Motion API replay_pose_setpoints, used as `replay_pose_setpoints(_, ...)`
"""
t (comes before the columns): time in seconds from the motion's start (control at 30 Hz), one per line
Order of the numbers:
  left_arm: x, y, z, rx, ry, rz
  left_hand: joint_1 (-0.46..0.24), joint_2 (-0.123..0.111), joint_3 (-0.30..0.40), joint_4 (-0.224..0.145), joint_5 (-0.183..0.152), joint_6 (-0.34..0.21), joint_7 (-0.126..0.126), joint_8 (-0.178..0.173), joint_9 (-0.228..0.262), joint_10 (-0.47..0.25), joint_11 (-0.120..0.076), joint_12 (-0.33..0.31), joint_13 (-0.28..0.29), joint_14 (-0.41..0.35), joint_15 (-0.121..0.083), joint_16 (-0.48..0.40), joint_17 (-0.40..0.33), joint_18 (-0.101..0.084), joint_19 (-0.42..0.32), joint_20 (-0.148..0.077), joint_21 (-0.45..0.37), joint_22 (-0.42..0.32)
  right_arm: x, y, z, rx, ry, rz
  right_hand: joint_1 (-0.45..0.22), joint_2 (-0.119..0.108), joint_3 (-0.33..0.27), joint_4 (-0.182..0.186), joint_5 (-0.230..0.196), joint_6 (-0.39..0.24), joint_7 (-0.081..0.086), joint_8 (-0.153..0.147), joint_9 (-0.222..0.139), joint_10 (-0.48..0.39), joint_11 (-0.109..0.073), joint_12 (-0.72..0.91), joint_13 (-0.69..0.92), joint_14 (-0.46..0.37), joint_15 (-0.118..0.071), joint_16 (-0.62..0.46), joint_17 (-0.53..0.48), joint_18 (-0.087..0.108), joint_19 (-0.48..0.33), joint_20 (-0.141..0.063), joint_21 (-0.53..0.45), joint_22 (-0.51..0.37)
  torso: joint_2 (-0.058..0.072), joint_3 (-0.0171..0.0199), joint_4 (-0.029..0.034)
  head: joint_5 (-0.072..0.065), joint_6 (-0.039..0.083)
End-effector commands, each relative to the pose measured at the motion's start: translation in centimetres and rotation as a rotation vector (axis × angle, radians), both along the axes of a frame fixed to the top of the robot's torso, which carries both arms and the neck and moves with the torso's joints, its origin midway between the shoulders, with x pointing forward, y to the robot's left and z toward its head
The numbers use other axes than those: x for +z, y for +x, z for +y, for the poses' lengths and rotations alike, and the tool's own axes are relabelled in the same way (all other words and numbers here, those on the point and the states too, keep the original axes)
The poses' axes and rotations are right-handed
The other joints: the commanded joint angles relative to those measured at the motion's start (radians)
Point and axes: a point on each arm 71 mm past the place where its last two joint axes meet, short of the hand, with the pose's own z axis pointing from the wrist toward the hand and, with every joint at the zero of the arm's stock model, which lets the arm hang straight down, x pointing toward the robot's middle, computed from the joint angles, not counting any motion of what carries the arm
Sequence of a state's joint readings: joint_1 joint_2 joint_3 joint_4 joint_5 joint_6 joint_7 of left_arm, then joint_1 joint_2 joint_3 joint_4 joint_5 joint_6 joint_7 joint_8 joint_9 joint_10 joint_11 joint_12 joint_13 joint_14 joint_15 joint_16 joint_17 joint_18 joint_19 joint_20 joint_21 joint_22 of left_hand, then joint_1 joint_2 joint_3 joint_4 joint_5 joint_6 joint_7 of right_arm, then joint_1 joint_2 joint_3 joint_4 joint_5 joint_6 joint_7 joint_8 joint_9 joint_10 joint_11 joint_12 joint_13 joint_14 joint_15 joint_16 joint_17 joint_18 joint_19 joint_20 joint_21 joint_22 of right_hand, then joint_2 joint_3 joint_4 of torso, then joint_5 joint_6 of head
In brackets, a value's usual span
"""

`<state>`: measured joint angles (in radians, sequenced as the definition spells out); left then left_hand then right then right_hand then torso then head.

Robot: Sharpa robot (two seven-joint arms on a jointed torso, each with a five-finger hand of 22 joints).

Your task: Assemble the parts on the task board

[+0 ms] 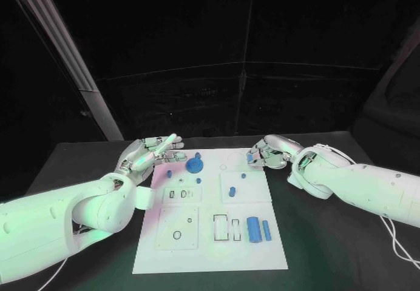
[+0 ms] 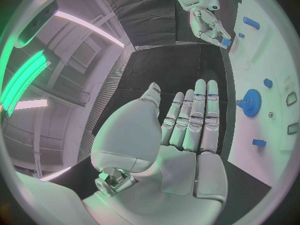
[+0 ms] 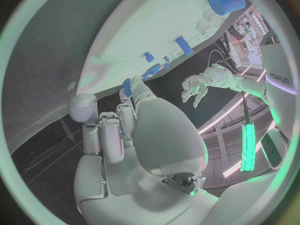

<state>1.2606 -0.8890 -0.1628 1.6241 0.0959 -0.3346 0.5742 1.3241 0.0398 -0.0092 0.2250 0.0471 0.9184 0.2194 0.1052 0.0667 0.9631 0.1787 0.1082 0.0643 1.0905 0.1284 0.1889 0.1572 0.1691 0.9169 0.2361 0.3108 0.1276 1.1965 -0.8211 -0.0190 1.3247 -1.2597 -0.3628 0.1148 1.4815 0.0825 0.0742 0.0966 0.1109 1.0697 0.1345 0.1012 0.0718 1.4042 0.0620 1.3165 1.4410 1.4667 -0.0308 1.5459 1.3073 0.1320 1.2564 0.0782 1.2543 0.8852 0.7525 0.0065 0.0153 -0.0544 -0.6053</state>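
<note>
board: white task board (image 1: 210, 242) flat mid-table on black table (image 1: 79, 157), long axis runs away from the robot; far edge lies between the two hands
left hand: left hand (image 1: 150, 153) hovers at the board's far-left corner, fingers straight and side by side, palm bare in left wrist view (image 2: 187, 130), holds nothing, fingertips point right, along the far edge of the board
right hand: right hand (image 1: 267, 152) at the board's far-right corner, fingers curled in; a small blue part (image 1: 250, 157) sits at the fingertips, looks pinched; right wrist view shows blue at the fingertips (image 3: 127, 87) too, grip itself is partly hidden
held part: short piece, long axis roughly upright in head view, can't tell exact tilt
gear: blue gear (image 1: 194, 166) on far-left area of the board, flat, round face up; also in left wrist view (image 2: 252, 103); near the left hand, not touching
small pegs: small blue peg (image 1: 233, 192) mid-board right, long axis along the board's length; tiny blue bit (image 1: 169, 174) left of the gear, too small to tell its direction
big cylinders: thick blue cylinder (image 1: 253, 230) and thinner blue rod (image 1: 266, 230) lie side by side at near-right of the board, both long axes along the board's length, just apart
slots: dark-outlined rectangular slots (image 1: 221, 227) left of the cylinders, long sides along the board's length; oval hole (image 1: 178, 234) further left
</note>
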Motion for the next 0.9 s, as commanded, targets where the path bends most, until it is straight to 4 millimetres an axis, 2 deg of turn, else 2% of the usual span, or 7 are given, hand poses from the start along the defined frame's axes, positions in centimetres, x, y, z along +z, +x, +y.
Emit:
replay_pose_setpoints(0.03, 0.2, 0.0, 0.0, -0.008, -0.004, -0.009, 0.005, 0.004, -0.001, -0.004, 0.002, 0.01, -0.001, -0.006, 0.0, 0.01, -0.004, -0.006, 0.0, 0.008, -0.003, -0.007, 0.002, 0.014, 0.009, -0.001, -0.007, -0.002, 1.2, -0.3, 1.6, -0.053, 0.012, -0.034, -0.009, 0.007, 0.01, 0.001, 0.005, 0.036, -0.023, 0.007, 0.004, 0.023, -0.033, 0.002, -0.094, 0.093, -0.009, 0.004, 0.213, -0.008, 0.002, -0.008, 0.003, 0.0, -0.001, -0.0013, 0.0012, 0.002, -0.002)
replay_pose_setpoints(0.2, 0.2, 0.0, 0.1, -0.007, -0.004, -0.009, 0.004, 0.008, -0.004, -0.004, 0.002, 0.017, -0.006, -0.006, 0.001, 0.019, -0.008, -0.005, 0.001, 0.012, -0.005, -0.009, 0.004, 0.014, 0.012, -0.002, -0.008, -0.004, 1.8, -1.1, 5.5, -0.008, -0.012, -0.035, -0.023, 0.002, 0.016, 0.005, 0.007, 0.04, -0.025, 0.007, 0.004, 0.025, -0.035, 0.003, -0.094, 0.093, -0.01, 0.004, 0.214, -0.009, 0.003, -0.01, 0.003, 0.001, 0.0, -0.0007, 0.0035, 0.015, -0.004)
replay_pose_setpoints(0.47, 0.3, 0.3, 0.2, -0.004, -0.005, -0.008, 0.004, 0.012, -0.007, -0.005, 0.002, 0.027, -0.008, -0.006, 0.001, 0.034, -0.011, -0.003, 0.001, 0.018, -0.008, -0.012, 0.007, 0.015, 0.016, -0.004, -0.009, -0.005, 1.8, -1.6, 11.3, 0.08, -0.081, -0.039, -0.044, -0.012, 0.035, 0.005, 0.035, 0.046, -0.028, 0.006, 0.003, 0.028, -0.038, 0.004, -0.091, 0.093, -0.013, 0.004, 0.214, -0.009, 0.004, -0.013, 0.004, 0.001, 0.0, -0.002, 0.0066, 0.043, -0.024)
replay_pose_setpoints(0.6, 0.4, 0.6, 0.4, 0.007, -0.013, 0.0, 0.004, 0.013, -0.008, -0.006, 0.002, 0.028, -0.009, -0.006, 0.001, 0.037, -0.012, -0.003, 0.001, 0.019, -0.008, -0.012, 0.007, 0.015, 0.017, -0.004, -0.009, -0.006, 1.5, -1.9, 13.5, 0.113, -0.108, -0.028, -0.048, -0.016, 0.045, 0.004, 0.047, 0.046, -0.029, 0.005, 0.003, 0.028, -0.039, 0.003, -0.092, 0.093, -0.014, 0.003, 0.212, -0.008, 0.003, -0.014, 0.003, -0.001, 0.0, -0.0021, 0.0069, 0.056, -0.031)
replay_pose_setpoints(0.63, 0.5, 0.7, 0.5, 0.01, -0.014, 0.001, 0.005, 0.013, -0.008, -0.006, 0.002, 0.028, -0.009, -0.006, 0.001, 0.037, -0.012, -0.003, 0.001, 0.019, -0.008, -0.012, 0.007, 0.015, 0.017, -0.004, -0.009, -0.006, 1.4, -2.0, 14.0, 0.122, -0.117, -0.026, -0.05, -0.017, 0.046, 0.004, 0.048, 0.046, -0.028, 0.005, 0.003, 0.028, -0.039, 0.003, -0.091, 0.093, -0.014, 0.003, 0.212, -0.008, 0.002, -0.014, 0.002, -0.003, 0.0, -0.0027, 0.0088, 0.058, -0.034)
replay_pose_setpoints(0.7, 0.6, 0.8, 0.6, 0.014, -0.015, 0.001, 0.005, 0.014, -0.008, -0.006, 0.002, 0.029, -0.009, -0.006, 0.001, 0.038, -0.012, -0.003, 0.001, 0.02, -0.008, -0.013, 0.007, 0.015, 0.018, -0.004, -0.009, -0.006, 1.1, -2.2, 14.8, 0.136, -0.138, -0.021, -0.056, -0.022, 0.047, 0.005, 0.049, 0.045, -0.027, 0.003, 0.002, 0.027, -0.038, 0.002, -0.092, 0.092, -0.013, 0.002, 0.211, -0.008, 0.001, -0.014, 0.001, -0.005, 0.001, -0.0017, 0.0069, 0.062, -0.038)
replay_pose_setpoints(0.9, 0.8, 1.0, 0.7, 0.019, -0.016, -0.002, 0.005, 0.014, -0.008, -0.006, 0.002, 0.03, -0.009, -0.007, 0.001, 0.039, -0.012, -0.003, 0.001, 0.02, -0.008, -0.013, 0.008, 0.015, 0.018, -0.004, -0.009, -0.006, -0.4, -3.1, 17.0, 0.186, -0.201, -0.01, -0.067, -0.032, 0.049, 0.007, 0.042, 0.045, -0.026, 0.002, 0.002, 0.026, -0.037, 0.0, -0.093, 0.092, -0.013, 0.002, 0.21, -0.008, 0.0, -0.013, -0.001, -0.008, 0.0, -0.0023, 0.0036, 0.075, -0.047)
